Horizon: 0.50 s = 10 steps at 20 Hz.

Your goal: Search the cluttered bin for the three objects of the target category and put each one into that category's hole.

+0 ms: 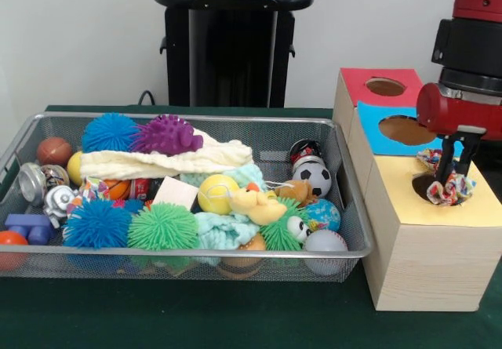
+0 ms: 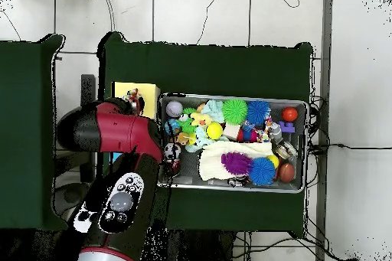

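Fingers (image 1: 455,178) clamped on patterned cloth (image 1: 447,186), held straight above yellow box's hole (image 1: 426,187) so cloth drops in on release. Cloth bunched around and below fingertips, partly inside hole already. Wire bin (image 1: 354,216) well off to one side, crowded with toys.

Multicolour cloth (image 1: 449,186) bunched in yellow hole (image 1: 427,188), partly in, edges sticking out.

Red arm (image 1: 471,67); black joints
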Available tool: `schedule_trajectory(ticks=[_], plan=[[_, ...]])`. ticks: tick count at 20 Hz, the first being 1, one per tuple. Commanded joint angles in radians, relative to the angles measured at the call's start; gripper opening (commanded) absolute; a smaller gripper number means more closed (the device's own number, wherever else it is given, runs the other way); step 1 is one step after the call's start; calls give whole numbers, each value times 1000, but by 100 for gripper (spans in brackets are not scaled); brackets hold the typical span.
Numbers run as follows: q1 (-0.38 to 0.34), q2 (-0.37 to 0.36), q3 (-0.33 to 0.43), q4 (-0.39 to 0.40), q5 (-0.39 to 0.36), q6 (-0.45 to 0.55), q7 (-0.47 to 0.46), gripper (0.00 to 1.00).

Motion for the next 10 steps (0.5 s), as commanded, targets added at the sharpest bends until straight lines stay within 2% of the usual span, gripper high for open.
schedule_trajectory(ticks=[1, 10], plan=[[-29, 65, 22, 114, -51, 1, 193, 0], [-56, 96, 86, 169, -37, -93, 206, 0]])
